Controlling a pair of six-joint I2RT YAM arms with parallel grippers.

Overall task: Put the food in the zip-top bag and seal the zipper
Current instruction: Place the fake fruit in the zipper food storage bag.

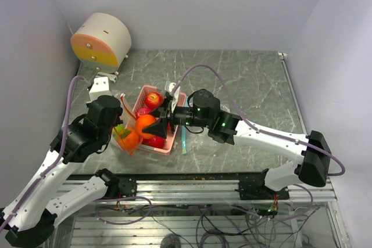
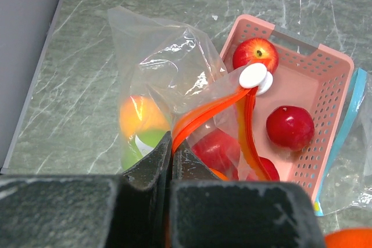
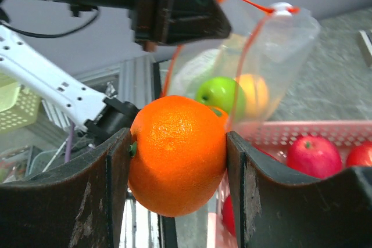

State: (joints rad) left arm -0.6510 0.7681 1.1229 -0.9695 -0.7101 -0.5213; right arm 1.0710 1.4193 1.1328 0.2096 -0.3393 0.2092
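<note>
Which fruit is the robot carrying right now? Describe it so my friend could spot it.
Find the pink basket on the grey table. Just over its left side, the right gripper pinches an orange between two dark fingers. It is the only fruit held in the air; the others sit in the basket or the clear bag.

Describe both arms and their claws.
Left arm and right arm: white links, black joint housings, a purple cable looping along each. Small green lights glow on the right one. The left claw and right claw are black and scuffed.
</note>
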